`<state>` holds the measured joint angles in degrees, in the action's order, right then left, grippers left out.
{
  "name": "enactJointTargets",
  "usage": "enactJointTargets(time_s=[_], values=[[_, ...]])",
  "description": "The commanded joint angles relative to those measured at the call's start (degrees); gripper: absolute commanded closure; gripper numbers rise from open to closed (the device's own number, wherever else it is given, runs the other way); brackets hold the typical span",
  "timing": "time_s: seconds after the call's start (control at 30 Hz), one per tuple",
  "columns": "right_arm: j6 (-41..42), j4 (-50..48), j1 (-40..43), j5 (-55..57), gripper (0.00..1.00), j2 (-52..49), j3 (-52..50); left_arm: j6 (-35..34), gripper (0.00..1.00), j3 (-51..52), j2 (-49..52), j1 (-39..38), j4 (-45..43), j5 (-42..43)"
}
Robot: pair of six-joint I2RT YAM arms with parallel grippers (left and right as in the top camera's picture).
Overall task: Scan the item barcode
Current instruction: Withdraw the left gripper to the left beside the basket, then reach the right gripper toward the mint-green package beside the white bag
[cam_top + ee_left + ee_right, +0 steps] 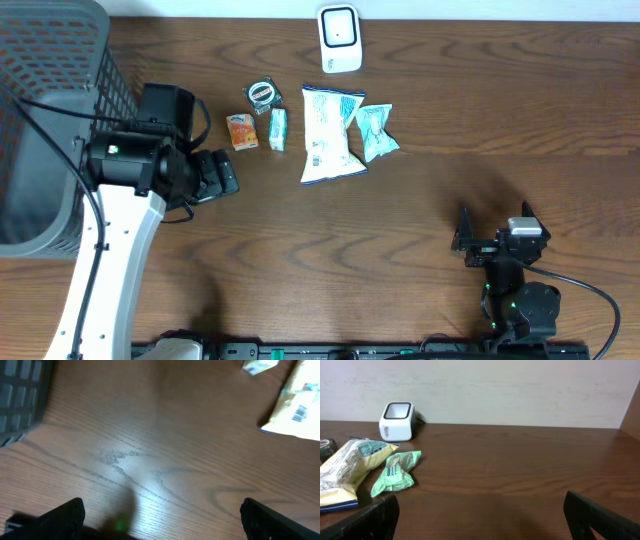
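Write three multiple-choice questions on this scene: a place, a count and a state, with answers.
1. Where does the white scanner stand? A. at the table's far edge B. inside the basket C. in the right claw
2. How many packaged items lie near it? A. two B. five C. eight
3. The left claw is: A. shut on a packet B. open, empty C. shut on the scanner
Answers: A, it stands beyond the items; B, tin, orange packet, green carton, large bag, green packet; B, it stands wide open over bare wood.

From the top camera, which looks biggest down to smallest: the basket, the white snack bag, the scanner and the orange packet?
Largest to smallest in the overhead view:
1. basket
2. white snack bag
3. scanner
4. orange packet
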<state>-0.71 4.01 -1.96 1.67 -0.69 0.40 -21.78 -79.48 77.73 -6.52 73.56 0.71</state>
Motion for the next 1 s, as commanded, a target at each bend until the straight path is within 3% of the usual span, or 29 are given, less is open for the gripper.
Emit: enactJointTargets(time_s=[0.0, 0.2, 0.43, 0.63, 0.83, 0.97], values=[[-0.66, 0.22, 0.0, -0.11, 0.01, 0.31, -0.09, -1.27, 0.02, 2.19, 0.24, 0.24, -0.87, -1.44], [-0.63, 0.22, 0.0, -0.11, 0.01, 0.31, -0.09, -4.92, 0.02, 4.61, 0.24, 0.24, -1.86, -9.42], [-0.28, 0.09, 0.0, -0.92, 0.01, 0.31, -0.09, -6.64, 0.02, 7.19, 0.24, 0.24, -3.19, -10.69], [10.36, -0.09, 0.0, -6.54, 0.01, 0.31, -0.09, -8.02, 0.02, 7.43, 0.24, 0.24, -3.85, -10.62], [13.51, -1.53, 0.0, -6.88, 0.01, 0.31, -0.09, -9.84, 0.02, 7.61, 0.24, 0.24, -3.58, -10.6], [25.53, -1.81, 0.0, -10.49, 0.01, 0.31, -0.09, -9.84, 0.03, 8.02, 0.24, 0.24, -3.21, -10.34]])
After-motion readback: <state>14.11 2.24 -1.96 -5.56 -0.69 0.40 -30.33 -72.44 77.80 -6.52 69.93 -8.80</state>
